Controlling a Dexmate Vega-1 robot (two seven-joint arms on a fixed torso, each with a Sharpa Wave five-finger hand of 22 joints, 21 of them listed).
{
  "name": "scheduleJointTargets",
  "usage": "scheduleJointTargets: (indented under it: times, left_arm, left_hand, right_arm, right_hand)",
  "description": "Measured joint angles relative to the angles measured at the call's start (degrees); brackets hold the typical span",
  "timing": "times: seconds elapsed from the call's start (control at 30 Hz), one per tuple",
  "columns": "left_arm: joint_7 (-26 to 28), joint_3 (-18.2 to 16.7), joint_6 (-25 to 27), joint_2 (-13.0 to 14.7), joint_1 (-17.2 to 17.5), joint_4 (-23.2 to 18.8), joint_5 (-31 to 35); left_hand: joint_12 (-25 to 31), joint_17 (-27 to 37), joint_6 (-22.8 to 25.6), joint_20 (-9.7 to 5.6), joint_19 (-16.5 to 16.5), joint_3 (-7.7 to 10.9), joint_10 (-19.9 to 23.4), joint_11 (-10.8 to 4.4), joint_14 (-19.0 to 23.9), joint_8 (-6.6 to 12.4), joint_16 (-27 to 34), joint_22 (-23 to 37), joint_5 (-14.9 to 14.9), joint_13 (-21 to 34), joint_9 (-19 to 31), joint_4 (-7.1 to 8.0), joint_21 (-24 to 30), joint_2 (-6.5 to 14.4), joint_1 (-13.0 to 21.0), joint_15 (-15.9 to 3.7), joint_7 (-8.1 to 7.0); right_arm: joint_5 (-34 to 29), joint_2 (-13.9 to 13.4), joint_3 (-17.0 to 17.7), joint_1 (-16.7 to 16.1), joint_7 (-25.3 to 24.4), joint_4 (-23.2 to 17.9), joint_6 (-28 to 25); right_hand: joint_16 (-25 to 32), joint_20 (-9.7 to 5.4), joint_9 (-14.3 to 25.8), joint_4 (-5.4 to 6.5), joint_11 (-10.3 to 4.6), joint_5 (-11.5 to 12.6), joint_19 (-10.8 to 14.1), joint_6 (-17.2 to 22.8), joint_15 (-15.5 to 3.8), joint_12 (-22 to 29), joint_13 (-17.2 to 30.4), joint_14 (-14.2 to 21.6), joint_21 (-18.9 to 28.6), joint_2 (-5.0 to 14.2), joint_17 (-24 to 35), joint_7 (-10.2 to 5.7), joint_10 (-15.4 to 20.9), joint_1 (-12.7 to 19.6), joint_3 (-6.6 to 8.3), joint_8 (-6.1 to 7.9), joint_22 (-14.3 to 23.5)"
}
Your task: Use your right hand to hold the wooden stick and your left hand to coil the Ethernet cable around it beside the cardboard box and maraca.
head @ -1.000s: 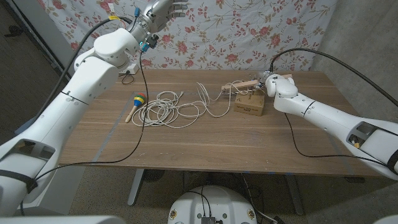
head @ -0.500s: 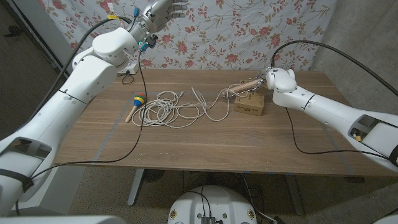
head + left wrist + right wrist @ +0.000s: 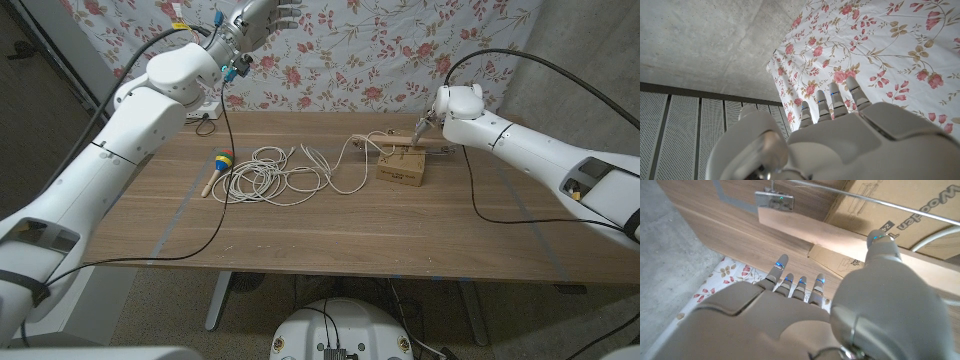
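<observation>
The wooden stick (image 3: 805, 232) lies across the top of the cardboard box (image 3: 401, 168), with a metal fitting (image 3: 772, 200) at one end. My right hand (image 3: 426, 126) hovers just above it with fingers (image 3: 782, 262) straight and apart, clear of the stick. Its thumb tip sits over the stick, and contact is unclear. The white Ethernet cable (image 3: 266, 176) lies in loose loops at mid-table, and one strand runs over to the box. A colourful maraca (image 3: 219, 166) lies left of the loops. My left hand (image 3: 264, 14) is raised high against the backdrop, fingers spread and holding nothing.
A floral cloth (image 3: 400, 50) hangs behind the table. A white power strip (image 3: 206, 112) sits at the back left edge. Black arm cables (image 3: 225, 150) hang down over the table on both sides. Bare wood (image 3: 330, 235) spans the near half.
My right hand has risen and moved back to the right. The stick it held tilted above the box now lies on the box. The left arm has stayed raised.
</observation>
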Motion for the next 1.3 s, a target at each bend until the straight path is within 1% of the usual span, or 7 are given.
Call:
scheduleJointTargets:
  times: [0.2, 0.43, 0.53, 0.77, 0.8, 1.23, 1.3]
  left_arm:
    - [0.0, 0.0, 0.0, 0.1, 0.0, 0.2, -0.2]
    - [0.1, 0.0, -0.8, -0.6, 0.3, 1.4, -0.2]
    - [0.1, 0.2, -1.8, -0.9, 0.4, 2.1, -0.6]
    - [0.1, 0.4, -1.8, -1.7, 0.9, 3.9, -0.6]
    - [-0.3, 0.4, -3.1, -1.9, 1.1, 4.3, -1.3]
    - [0.0, 0.2, -4.7, -3.2, 4.1, 7.3, -1.8]
    - [0.7, 0.0, -6.0, -3.2, 4.6, 7.6, -2.5]
  left_hand:
    - [-0.4, -0.3, 0.0, 0.00, 0.0, 0.00, 0.0, 0.00, 0.0, -0.23, -0.5, 0.0, 0.4, -0.2, 0.0, 0.00, 0.0, 0.0, 0.0, 0.00, 0.00]
    - [-1.0, -0.8, 0.4, 0.00, 0.0, -0.15, 0.0, 0.00, -0.3, -0.55, -1.0, -0.5, 0.4, -0.8, 0.0, 0.15, 0.0, 0.5, -0.5, -0.29, -0.86]
    - [-1.6, -1.2, 0.2, 0.00, 0.0, -0.15, 0.0, 0.00, -1.0, -1.06, -1.4, -0.8, 0.7, -1.3, 0.0, 0.15, 0.0, 0.5, -0.5, -0.12, -1.07]
    - [-2.3, -1.8, 0.8, 0.00, 0.0, 0.02, -0.6, 0.01, -2.0, -1.11, -2.1, -1.5, 0.7, -1.9, 0.0, 0.33, -0.3, 0.5, -0.5, -0.60, -1.58]
    - [-2.3, -1.9, 0.9, 0.00, 0.0, 0.04, -0.6, 0.01, -2.0, -1.44, -2.3, -1.6, 0.7, -1.9, 0.0, 0.34, -0.4, 0.5, -0.5, -0.61, -1.66]
    - [-3.4, -3.1, 1.2, 0.00, 0.0, 0.03, -0.8, 0.22, -3.4, -2.11, -3.6, -2.5, 0.7, -2.9, 0.0, 0.33, -0.7, 0.5, -0.5, -0.65, -1.96]
    - [-3.8, -3.4, 1.2, 0.00, 0.0, 0.17, -0.9, 0.32, -4.0, -2.35, -3.9, -2.7, 0.7, -3.2, 0.0, 0.47, -1.1, 0.5, -0.5, -0.71, -1.96]
  right_arm:
    - [8.0, 0.8, 3.7, 1.5, 1.0, 6.7, 5.0]
    - [19.5, 0.6, 8.7, -0.9, -3.6, 10.2, 15.0]
    - [25.0, 1.5, 17.1, -5.0, -4.7, 16.5, 20.1]
    - [37.8, 1.5, 17.1, -5.0, -4.6, 16.5, 32.2]
    - [40.8, 4.8, 24.8, -7.9, -4.3, 26.4, 35.2]
    - [64.3, 9.0, 29.8, -9.1, -2.5, 34.9, 59.4]
    - [66.9, 14.4, 35.5, -9.9, -1.9, 43.7, 61.7]
  right_hand:
    - [0.2, 3.57, -0.4, 4.46, 3.39, 0.4, 1.8, -1.8, 0.21, -0.1, -1.1, 0.3, -2.4, 3.32, -1.1, 3.40, 0.1, -9.7, -6.81, 0.00, 0.1]
    - [1.6, 5.88, -0.6, 10.07, 6.00, -1.8, 3.4, -1.3, 1.75, 0.7, -1.9, 3.1, -4.1, 10.81, -1.7, 4.80, 2.2, -16.2, -7.59, 0.25, 0.2]
    - [1.6, 6.12, -0.8, 10.36, 6.00, -2.2, 3.3, -1.3, 1.54, 0.7, -2.2, 3.5, -4.4, 12.08, -1.9, 4.81, 2.6, -17.1, -7.43, 0.37, 0.2]
    - [1.6, 5.35, -1.0, 10.66, 6.01, -3.0, 3.4, -1.1, 1.54, 0.6, -2.4, 3.5, -4.8, 13.10, -2.3, 4.96, 2.6, -17.3, -7.61, 0.60, 0.0]
    - [1.6, 4.75, -1.0, 10.66, 6.02, -3.2, 3.6, -1.1, 1.52, 0.6, -2.4, 3.5, -5.0, 13.21, -2.4, 4.94, 2.6, -17.4, -7.61, 0.59, 0.0]
    - [1.1, 2.06, -1.2, 10.90, 6.01, -5.5, 5.5, 2.1, 0.91, 1.3, -3.3, 5.5, -6.3, 13.77, -4.8, 4.74, 5.9, -16.8, -7.85, 1.29, 0.0]
    - [1.1, 2.05, -1.2, 10.90, 6.00, -5.6, 5.5, 2.1, 0.91, 1.3, -3.3, 5.5, -6.5, 13.69, -4.8, 4.66, 5.9, -16.7, -7.85, 1.29, 0.0]
